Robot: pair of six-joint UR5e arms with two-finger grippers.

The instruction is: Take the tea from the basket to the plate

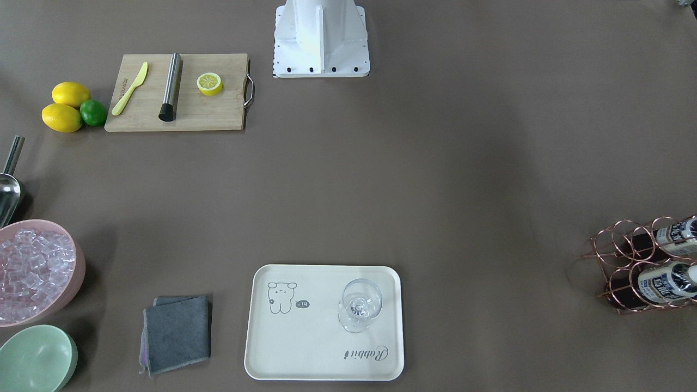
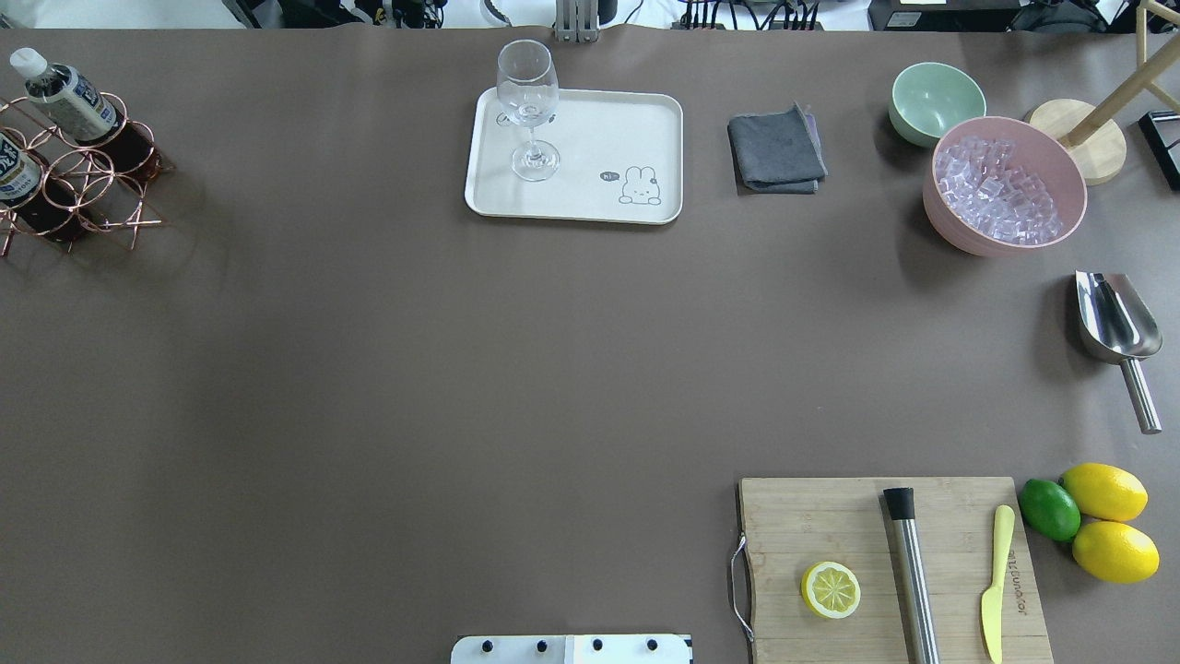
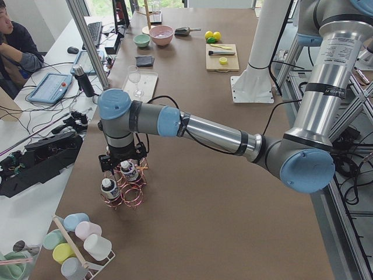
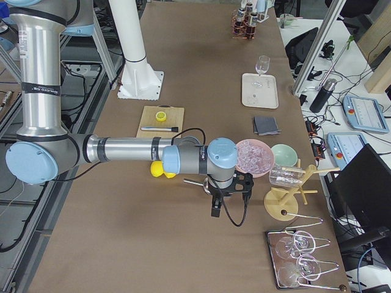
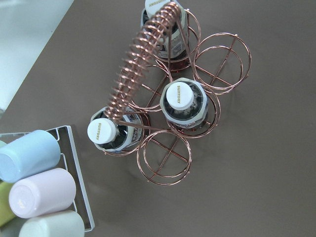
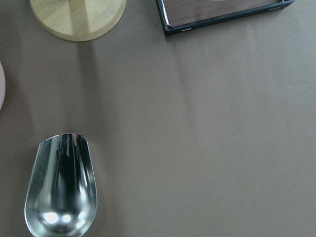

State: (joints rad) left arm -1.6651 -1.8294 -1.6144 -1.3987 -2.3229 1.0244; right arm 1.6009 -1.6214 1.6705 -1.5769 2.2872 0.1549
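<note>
Hanging just above the copper wire basket, the left claw sits over the white cap of one tea bottle; its fingers are spread and not touching the cap. From the wrist view, three small clear plastic bottles of dark brown tea, each with a white screw cap and a pale printed label, stand upright in three of the basket's six round ring cells. The tall coiled handle slants across them. The basket stands near the worktop end on the robot's left. Close beside it lies a white wire rack of pastel cups, with the worktop's pale edge just beyond.

Plain matte brown surface runs between the basket and the cream rectangular plate, which lies well apart at the worktop's far side. The plate has rounded corners, and a clear stemmed glass stands upright on it. At the far end the right claw hangs near a shiny steel scoop; it is open.
</note>
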